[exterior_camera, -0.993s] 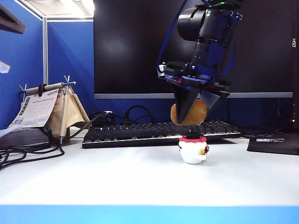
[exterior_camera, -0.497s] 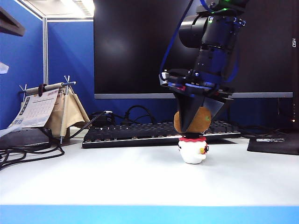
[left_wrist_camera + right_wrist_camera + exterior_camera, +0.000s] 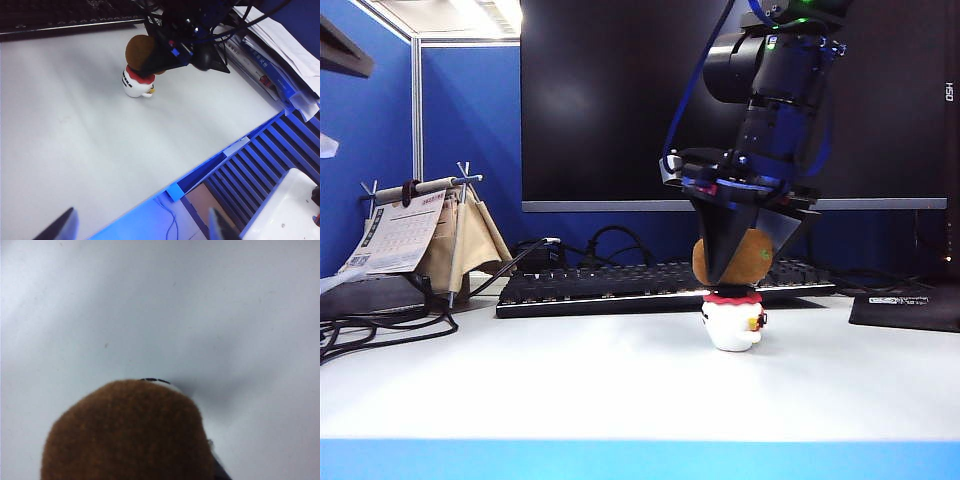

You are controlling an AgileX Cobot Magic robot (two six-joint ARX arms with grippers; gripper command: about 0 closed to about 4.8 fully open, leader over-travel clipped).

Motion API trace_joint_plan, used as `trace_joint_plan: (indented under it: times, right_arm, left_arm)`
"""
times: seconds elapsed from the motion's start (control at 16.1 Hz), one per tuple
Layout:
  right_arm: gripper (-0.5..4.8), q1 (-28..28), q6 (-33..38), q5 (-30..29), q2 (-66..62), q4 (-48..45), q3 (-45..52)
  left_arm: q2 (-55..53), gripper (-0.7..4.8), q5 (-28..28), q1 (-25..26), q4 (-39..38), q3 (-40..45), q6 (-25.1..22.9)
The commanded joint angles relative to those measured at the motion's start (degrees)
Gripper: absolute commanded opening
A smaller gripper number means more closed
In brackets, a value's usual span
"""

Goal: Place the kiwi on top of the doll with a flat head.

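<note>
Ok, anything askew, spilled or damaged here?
Nothing stands out. The small white doll stands upright on the white table; the right gripper holds the fuzzy brown kiwi on its flat black top.

Fuzzy brown kiwi (image 3: 732, 259) apparently resting atop small white doll (image 3: 733, 322)

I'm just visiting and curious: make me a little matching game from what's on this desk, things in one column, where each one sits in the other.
Things:
1. kiwi
2. doll
3. keyboard
4. calendar

Places:
A. far left, on a stand
B. between the right gripper fingers, on the doll's flat top
C. on the white table, under the fruit
D. behind the doll, below the dark monitor

Pairs: 1-B, 2-C, 3-D, 4-A
</note>
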State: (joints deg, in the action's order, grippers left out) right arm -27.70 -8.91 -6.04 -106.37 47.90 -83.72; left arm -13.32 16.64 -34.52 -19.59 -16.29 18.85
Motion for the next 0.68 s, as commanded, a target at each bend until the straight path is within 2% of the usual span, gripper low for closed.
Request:
trace_joint_plan:
  times: [0.06,0.12,0.19,0.68]
  right_arm:
    - [2.89,0.04,-0.33,-0.02,0.2,-0.17,0.02]
    - [3.27,0.04,-0.33,-0.04,0.2,-0.09,0.02]
    - [3.38,0.04,-0.33,-0.04,0.2,0.04,0.02]
    - [3.38,0.07,-0.33,-0.02,1.03,-0.83,-0.07]
  left_arm:
    - [-0.09,3.41,-0.09,0.02,0.35,-0.17,-0.44]
    - [-0.09,3.41,-0.09,0.02,0.35,-0.17,-0.44]
    - [-0.09,3.41,-0.11,0.02,0.35,-0.17,-0.44]
    - [-0.09,3.41,-0.11,0.04,0.35,-0.17,-0.46]
